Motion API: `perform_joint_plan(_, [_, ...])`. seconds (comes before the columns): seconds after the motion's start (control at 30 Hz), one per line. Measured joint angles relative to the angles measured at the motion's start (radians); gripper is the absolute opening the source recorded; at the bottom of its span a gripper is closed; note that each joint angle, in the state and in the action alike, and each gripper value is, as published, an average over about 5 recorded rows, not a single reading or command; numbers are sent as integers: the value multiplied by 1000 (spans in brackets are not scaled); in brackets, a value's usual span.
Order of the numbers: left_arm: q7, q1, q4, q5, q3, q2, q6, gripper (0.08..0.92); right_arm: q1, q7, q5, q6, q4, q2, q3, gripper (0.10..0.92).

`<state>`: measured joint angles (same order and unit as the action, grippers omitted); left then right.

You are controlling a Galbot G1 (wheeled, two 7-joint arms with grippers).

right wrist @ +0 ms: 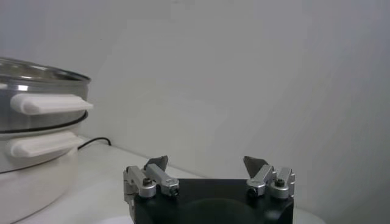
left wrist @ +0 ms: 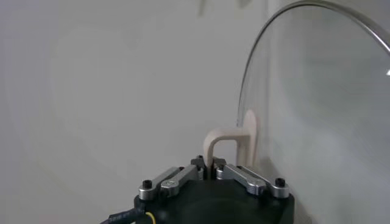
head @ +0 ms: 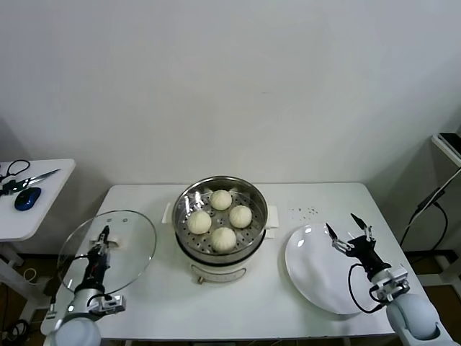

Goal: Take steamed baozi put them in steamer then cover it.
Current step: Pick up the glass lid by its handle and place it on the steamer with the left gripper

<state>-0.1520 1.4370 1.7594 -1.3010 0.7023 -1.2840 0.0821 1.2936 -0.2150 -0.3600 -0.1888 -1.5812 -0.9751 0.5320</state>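
Fingers of your left gripper are pinching the cover by its handle; the steamer, holding all four baozi, is sitting to its right. Your right gripper is hovering spread over the plate.

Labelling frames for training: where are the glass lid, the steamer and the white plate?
glass lid (head: 130, 241): head view, on its clear pane.
steamer (head: 184, 198): head view, on its steel rim.
white plate (head: 310, 270): head view, on its bare surface.
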Motion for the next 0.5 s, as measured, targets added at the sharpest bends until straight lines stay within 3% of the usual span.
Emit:
perform_joint_plan(0.27, [27, 64, 177, 28, -9, 48, 137, 149, -23, 0, 10, -1, 19, 6, -18, 823])
perform_joint_plan(0.5, [79, 67, 293, 67, -59, 137, 267, 149, -41, 0, 25, -7, 42, 6, -28, 823])
